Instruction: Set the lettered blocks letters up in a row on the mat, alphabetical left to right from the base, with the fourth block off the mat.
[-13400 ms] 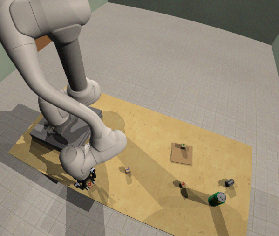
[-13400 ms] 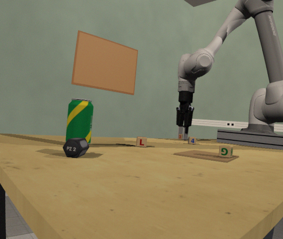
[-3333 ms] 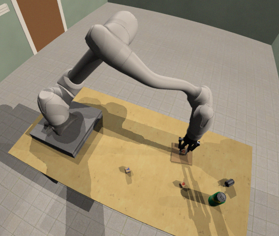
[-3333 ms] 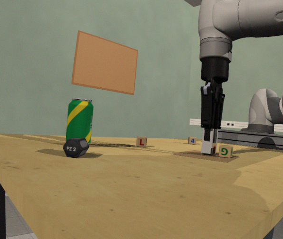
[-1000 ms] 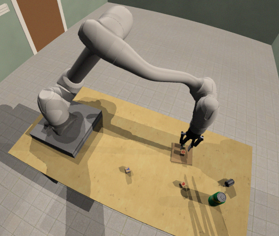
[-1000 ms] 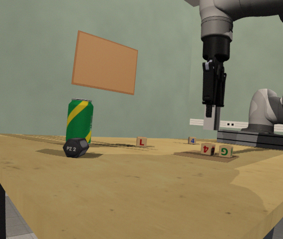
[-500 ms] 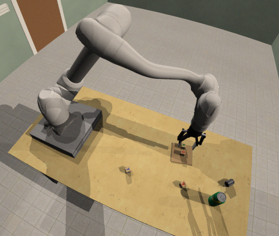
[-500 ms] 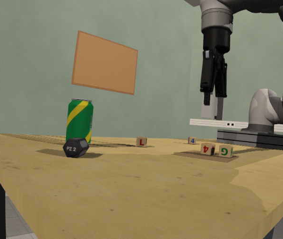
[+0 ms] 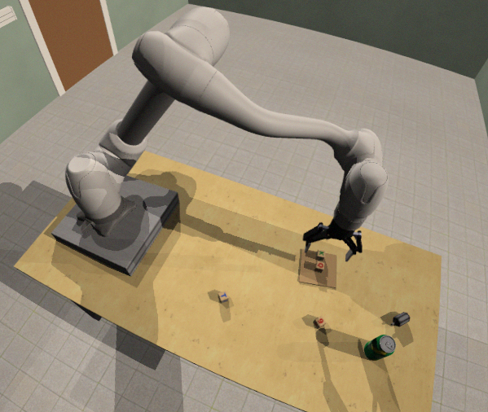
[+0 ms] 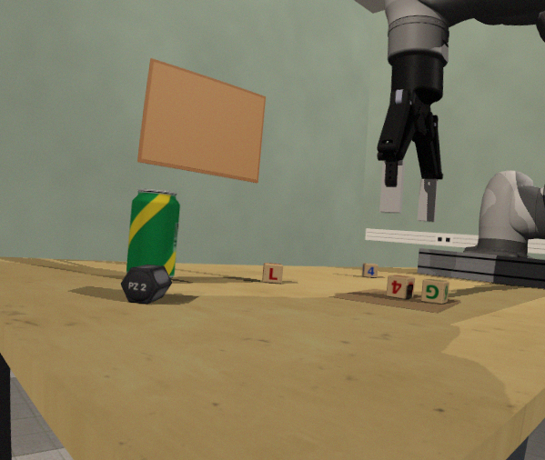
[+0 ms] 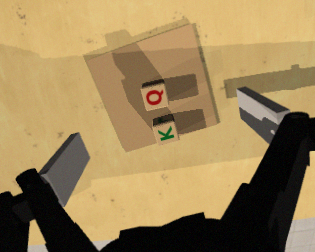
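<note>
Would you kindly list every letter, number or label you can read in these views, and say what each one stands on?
"Q", red: top of a block on the mat.
"K", green: top of the block beside it.
"4", red, and "G", green: side faces of those two blocks.
"L", red: side of a block off the mat.
"4", blue: side of the far block.
"PZ 2": black hexagonal piece.
Tops of the two off-mat blocks: too small to read.
</note>
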